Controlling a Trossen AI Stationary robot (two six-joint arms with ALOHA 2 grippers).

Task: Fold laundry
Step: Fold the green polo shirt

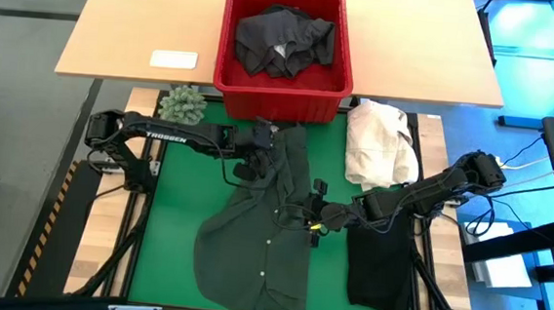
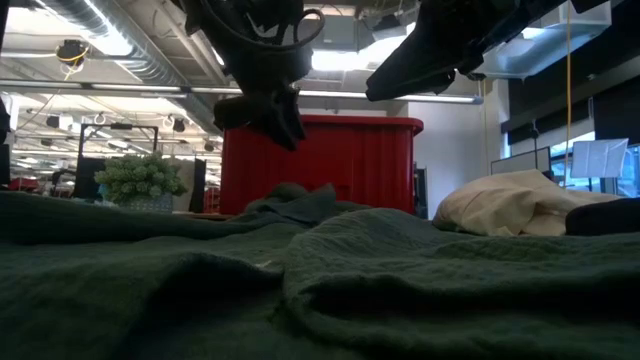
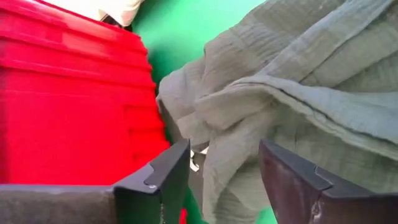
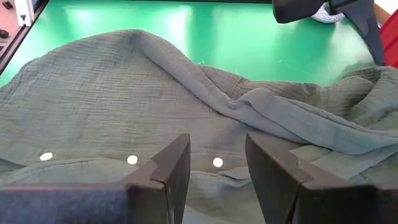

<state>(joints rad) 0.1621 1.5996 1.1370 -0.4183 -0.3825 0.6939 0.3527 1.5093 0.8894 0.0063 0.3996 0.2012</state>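
while "trossen" showed on the left arm, the left gripper and right gripper hovered, jaws spread, over the dark green shirt.

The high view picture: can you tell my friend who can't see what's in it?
A crumpled dark green button-up shirt lies on a green table mat, with the open left gripper over its collar end and the open right gripper over its button edge. Behind stands a red plastic basket of dark clothes.
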